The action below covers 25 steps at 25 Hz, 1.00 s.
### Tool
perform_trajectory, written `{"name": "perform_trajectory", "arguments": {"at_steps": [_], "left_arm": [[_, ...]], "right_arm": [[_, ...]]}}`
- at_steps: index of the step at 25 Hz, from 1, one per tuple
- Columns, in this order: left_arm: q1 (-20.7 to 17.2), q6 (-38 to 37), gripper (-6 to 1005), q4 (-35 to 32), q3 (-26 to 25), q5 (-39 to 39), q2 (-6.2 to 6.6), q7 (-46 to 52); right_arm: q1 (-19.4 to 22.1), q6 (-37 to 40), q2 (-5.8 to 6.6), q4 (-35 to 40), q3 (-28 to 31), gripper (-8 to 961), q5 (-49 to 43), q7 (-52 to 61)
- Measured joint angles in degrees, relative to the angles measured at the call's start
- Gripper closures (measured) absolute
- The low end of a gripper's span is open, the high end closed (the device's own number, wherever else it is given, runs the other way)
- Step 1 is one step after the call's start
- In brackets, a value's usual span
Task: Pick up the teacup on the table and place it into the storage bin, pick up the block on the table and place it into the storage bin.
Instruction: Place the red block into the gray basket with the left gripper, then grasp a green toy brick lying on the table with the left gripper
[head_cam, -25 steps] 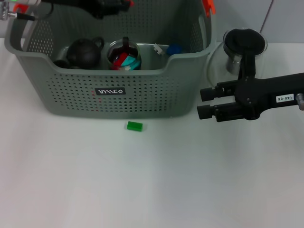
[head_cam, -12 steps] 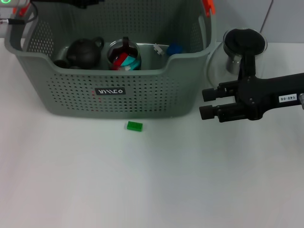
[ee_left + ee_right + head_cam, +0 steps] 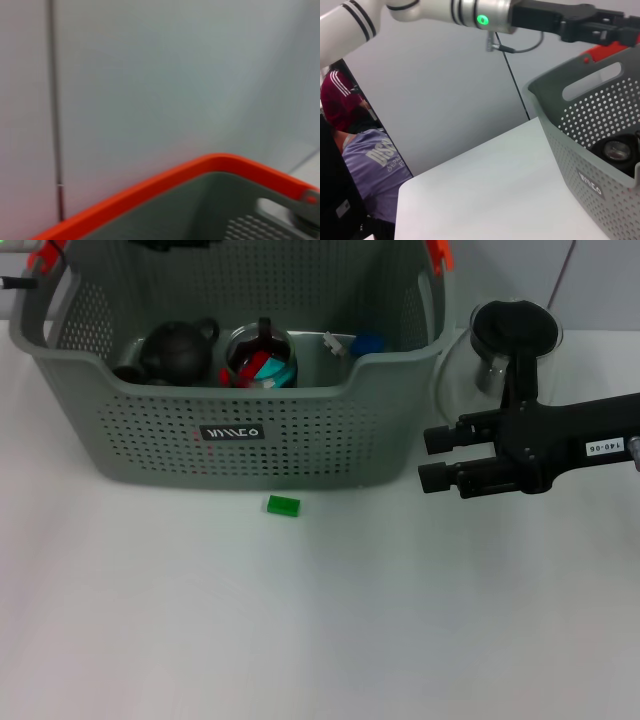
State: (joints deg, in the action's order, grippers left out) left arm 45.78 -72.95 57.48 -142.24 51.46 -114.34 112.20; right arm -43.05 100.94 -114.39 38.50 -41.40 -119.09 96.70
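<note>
I see the small green rectangular block [image 3: 283,505] lower-left of my right gripper [image 3: 432,458], fingers apart and empty, block's long axis left-right.

Right arm [image 3: 560,445]: matte black, blocky links, two square black block ends, white label printed "140-06" upside down. Left arm [image 3: 435,11]: glossy white segments, black band stripes, silver collar with green light, black forearm, thin black cable.

One storage bin [image 3: 240,440]. One green block [image 3: 283,505] on the tabletop [image 3: 320,620]. One black teapot [image 3: 178,350] and one glass cup [image 3: 260,358] inside the bin. One glass pitcher [image 3: 500,340].
</note>
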Motion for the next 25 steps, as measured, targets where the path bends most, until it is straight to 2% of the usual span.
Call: {"name": "perform_trajectory", "arguments": {"at_steps": [3,6,9,12,14,16,18,20,21,25], "left_arm": [[-2.1,-8.7,308,7.2,0.0,0.7,-0.59,3.0],[-4.9,-18.9,243,14.5,-0.4,4.0,-1.82,4.4],[-9.8,-27.1,178,22.7,-0.1,9.7,-4.5,4.3],[-15.0,-29.8,112,29.2,1.8,12.3,-7.56,2.4],[-17.9,-30.0,69,31.6,4.1,11.9,-8.87,1.4],[-20.3,-30.3,55,32.3,6.3,11.1,-9.64,0.5],[-21.2,-30.7,41,31.1,7.3,10.7,-9.85,-0.1],[-21.5,-30.8,35,30.2,7.6,10.5,-9.88,-0.5],[-21.9,-31.1,37,27.0,8.1,10.2,-9.75,-2.4],[-22.3,-31.4,37,22.8,8.6,8.7,-9.65,-7.7]], "right_arm": [[0.0,0.2,0.08,0.1,0.1,273,0.3,0.0],[0.0,0.5,0.32,0.3,0.3,273,1.3,-0.1],[0.4,0.6,0.65,0.6,0.4,273,2.7,-0.4],[0.7,0.6,0.8,0.7,0.9,272,3.5,-0.7],[0.7,0.6,0.82,0.8,1.6,272,3.6,-1.1],[0.7,0.6,0.83,0.8,2.2,272,3.7,-1.3],[0.7,0.5,0.83,0.8,2.9,272,3.7,-1.3],[0.8,0.6,0.83,0.8,3.4,272,4.2,-1.3],[0.8,0.6,0.83,0.8,3.5,272,4.5,-1.3],[0.8,0.6,0.83,0.8,3.6,273,5.5,-1.3]]}}
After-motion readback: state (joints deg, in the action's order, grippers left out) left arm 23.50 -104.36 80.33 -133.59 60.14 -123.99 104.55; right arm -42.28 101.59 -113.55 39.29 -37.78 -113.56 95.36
